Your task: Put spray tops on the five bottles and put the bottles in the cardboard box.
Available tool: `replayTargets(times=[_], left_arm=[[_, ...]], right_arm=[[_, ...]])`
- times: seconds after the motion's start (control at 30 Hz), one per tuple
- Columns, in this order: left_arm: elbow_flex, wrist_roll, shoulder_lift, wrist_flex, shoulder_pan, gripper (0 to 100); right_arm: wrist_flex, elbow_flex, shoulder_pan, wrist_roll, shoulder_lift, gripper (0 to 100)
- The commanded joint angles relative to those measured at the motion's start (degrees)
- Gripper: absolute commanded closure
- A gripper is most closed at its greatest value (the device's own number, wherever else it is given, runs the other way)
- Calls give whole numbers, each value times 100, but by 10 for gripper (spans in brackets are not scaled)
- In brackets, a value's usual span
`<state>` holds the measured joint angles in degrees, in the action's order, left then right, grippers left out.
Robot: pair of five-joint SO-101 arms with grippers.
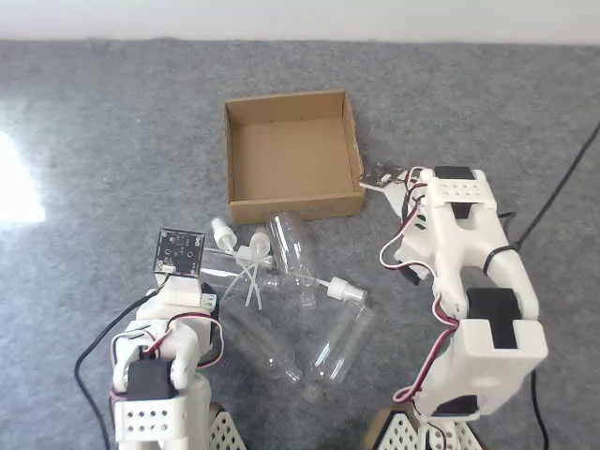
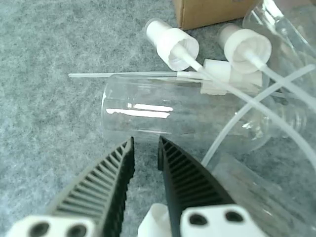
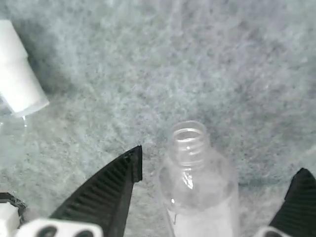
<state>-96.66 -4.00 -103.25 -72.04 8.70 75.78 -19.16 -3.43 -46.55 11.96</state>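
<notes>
The open cardboard box sits at the back middle of the grey carpet. In front of it lie several clear bottles and white spray tops in a heap. My left gripper hovers just short of a lying bottle, its fingers nearly together with a white spray top held between them. Two spray tops with long tubes lie across that bottle. My right gripper stands wide open around a capless bottle whose threaded neck shows; the fingers do not touch it. Another spray top lies beside it.
The left arm stands at the front left, the right arm at the front right beside the box's corner. A black cable trails off to the right. Bare carpet lies to the left of the box.
</notes>
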Motion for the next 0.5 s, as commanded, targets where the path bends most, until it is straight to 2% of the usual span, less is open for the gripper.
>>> replayTargets(times=[0.0,0.17,0.47], left_arm=[[13,53,-105,-26,0,927],[13,53,-105,-26,0,927],[13,53,-105,-26,0,927]], right_arm=[[101,141,84,-466,-382,582],[101,-97,127,-993,-382,582],[101,-97,180,-1046,-400,582]])
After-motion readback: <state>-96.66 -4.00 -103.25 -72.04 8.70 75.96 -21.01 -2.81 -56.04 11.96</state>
